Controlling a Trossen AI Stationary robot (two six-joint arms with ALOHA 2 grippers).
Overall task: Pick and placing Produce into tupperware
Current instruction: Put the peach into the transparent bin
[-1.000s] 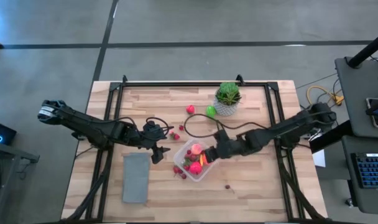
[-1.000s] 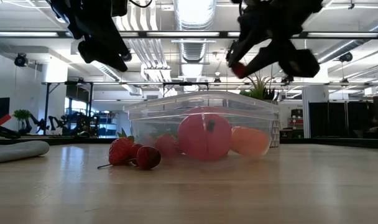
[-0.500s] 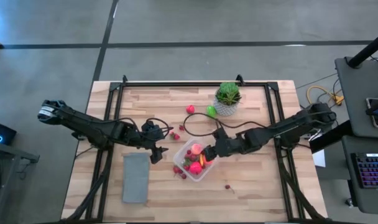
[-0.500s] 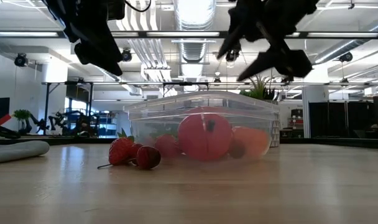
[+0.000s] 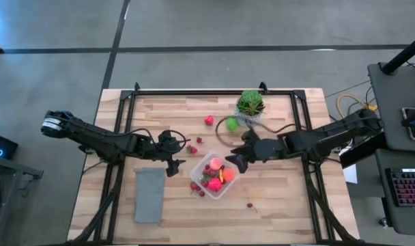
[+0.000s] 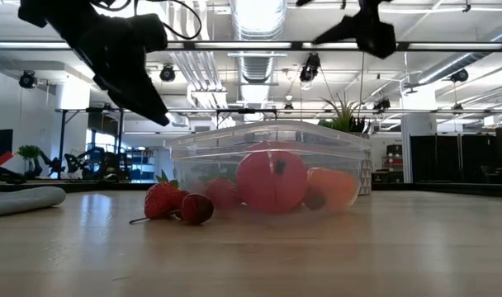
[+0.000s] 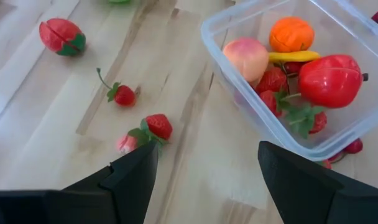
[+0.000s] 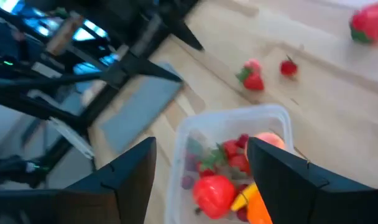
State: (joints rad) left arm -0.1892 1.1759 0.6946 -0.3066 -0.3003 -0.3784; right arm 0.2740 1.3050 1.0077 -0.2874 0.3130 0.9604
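Tupperware (image 5: 216,179) is sitting near the middle of the tabletop (image 5: 276,205), lidless and upright, a clear box with rounded corners. Lying inside it are a pink piece (image 7: 247,56), an orange piece (image 7: 291,34), a yellow piece (image 7: 291,56), a large red piece (image 7: 330,79) and several red berries (image 7: 273,79). In the low view the box wall (image 6: 267,165) is showing the big red piece and the orange one through it.

Outside the box, berries (image 5: 196,189) are lying against its left side; in the low view two of them (image 6: 172,203) are resting on the wood just beside the wall. More berries (image 5: 192,148) are lying farther back, between the box and the left tool. A red piece (image 5: 209,120) and a bright green piece (image 5: 231,124) are lying near the potted plant (image 5: 250,107), and one berry (image 5: 250,204) is lying apart to the right of the box. A grey mat (image 5: 149,195) is lying flat to the left.

Right tool (image 5: 234,162) is hanging above the box's back right edge, fingers parted and holding nothing. Left tool (image 5: 172,167) is hanging left of the box, fingers spread wide and holding nothing.
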